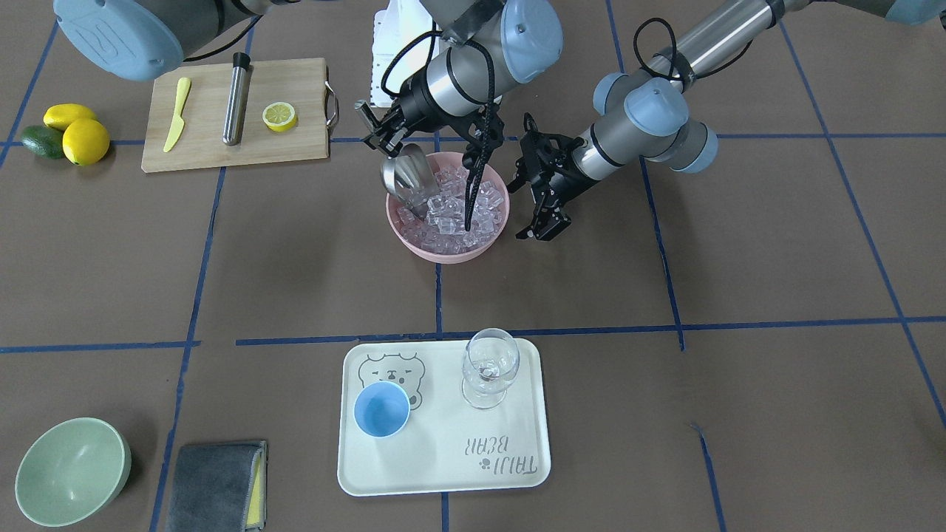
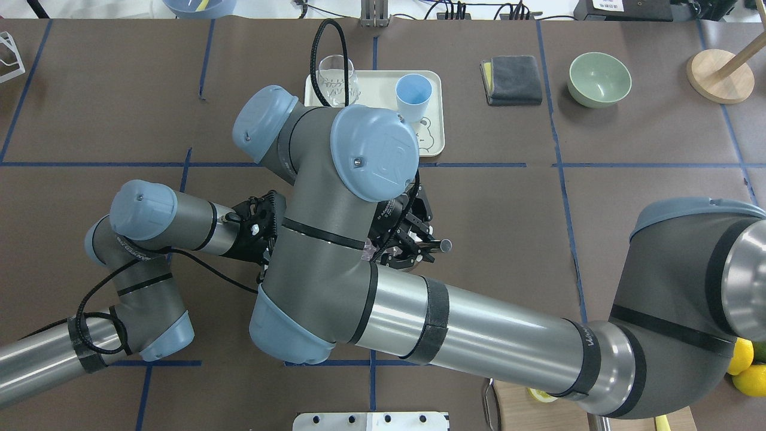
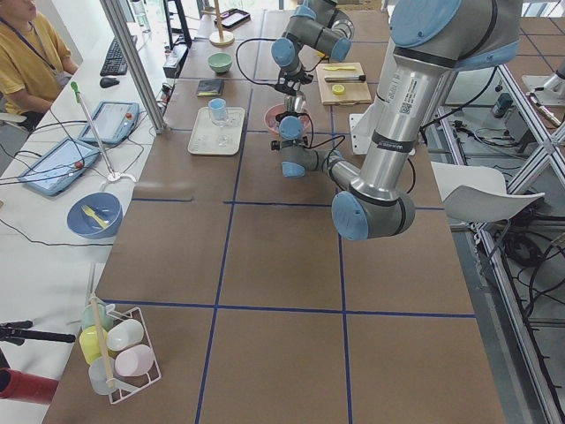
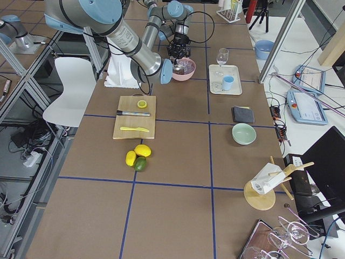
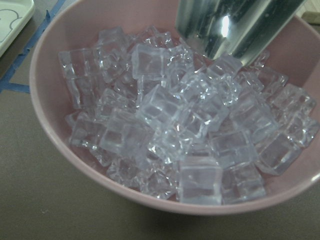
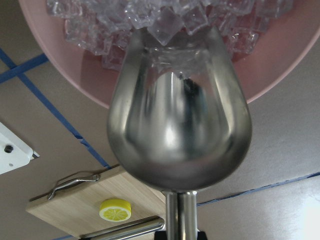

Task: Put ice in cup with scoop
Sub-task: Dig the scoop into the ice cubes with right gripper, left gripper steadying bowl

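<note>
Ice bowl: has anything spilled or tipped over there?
Nothing stands out. The ice lies inside the pink bowl, the scoop held by the right pincer dips into it, and the blue cup stands upright on its tray.

Grey-silver arms (image 2: 335, 263), pale-blue caps (image 2: 374, 152), black cables (image 1: 477, 174), perhaps embossed logos (image 2: 389, 152).

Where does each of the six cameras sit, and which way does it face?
Front-facing: across the table, facing the robot, steeply down; right arm and left arm at the pink bowl.
Overhead: behind the robot, looking forward and down; the arms mostly hide it.
Exterior left: table's end, looking along it; left arm nearest.
Exterior right: opposite end; right arm nearest.
Left wrist: looks down on the ice; robot unseen.
Right wrist: looks along the scoop toward the bowl.
Shared: both wrist views show scoop and ice.
</note>
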You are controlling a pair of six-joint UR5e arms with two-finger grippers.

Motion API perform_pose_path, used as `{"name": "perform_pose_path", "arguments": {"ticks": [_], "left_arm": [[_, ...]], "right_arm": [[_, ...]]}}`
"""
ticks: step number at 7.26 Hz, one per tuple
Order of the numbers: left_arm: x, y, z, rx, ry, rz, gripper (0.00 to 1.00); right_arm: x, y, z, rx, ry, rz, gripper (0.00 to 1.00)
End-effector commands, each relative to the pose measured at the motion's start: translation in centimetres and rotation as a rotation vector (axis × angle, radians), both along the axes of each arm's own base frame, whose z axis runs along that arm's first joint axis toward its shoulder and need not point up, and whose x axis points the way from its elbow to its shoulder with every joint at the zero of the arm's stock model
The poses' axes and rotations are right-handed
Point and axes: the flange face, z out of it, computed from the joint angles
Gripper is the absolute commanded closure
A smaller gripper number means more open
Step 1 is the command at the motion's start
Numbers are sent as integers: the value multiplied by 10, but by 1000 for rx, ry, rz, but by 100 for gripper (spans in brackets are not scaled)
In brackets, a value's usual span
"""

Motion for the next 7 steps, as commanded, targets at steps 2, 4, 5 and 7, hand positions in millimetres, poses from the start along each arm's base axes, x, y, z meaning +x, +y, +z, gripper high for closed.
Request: {"name": "perform_pose_path", "arguments": {"ticks": [2,4,5,7], "left_arm": [[0,1,-4,3,6,1,0],[2,1,-11,-14,18,-1,0],[2,1,-13,-14,21,-2,0],[2,0,-13,-15,19,-3,0]], "right_arm": [[-4,-8,23,23,-80,12,100],[19,5,70,45,-181,10,100],[18,5,77,47,-214,14,100],[16,-1,75,39,-290,29,100]]}}
